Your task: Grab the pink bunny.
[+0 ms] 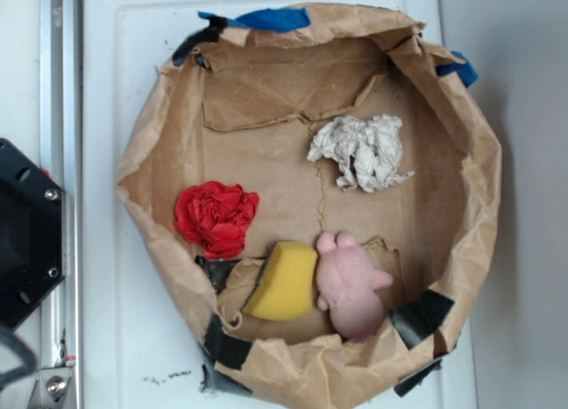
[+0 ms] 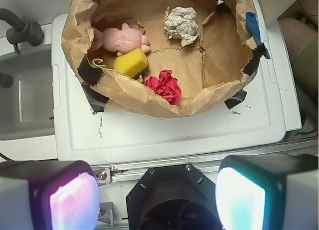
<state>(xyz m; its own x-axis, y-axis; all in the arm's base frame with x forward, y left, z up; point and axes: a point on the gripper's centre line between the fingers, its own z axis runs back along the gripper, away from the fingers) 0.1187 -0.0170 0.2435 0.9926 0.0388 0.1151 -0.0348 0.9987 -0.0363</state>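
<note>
Crowding the pink bunny is a yellow sponge — touching it — while the fingers hang wide open, empty.

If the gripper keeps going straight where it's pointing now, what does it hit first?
Probably the white lid in front of the paper nest, not the pink bunny. The fingers are spread; depth is unclear.

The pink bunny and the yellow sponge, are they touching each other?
Touching. The exterior view shows the pink bunny pressed against the yellow sponge with no gap; the wrist view agrees.
</note>
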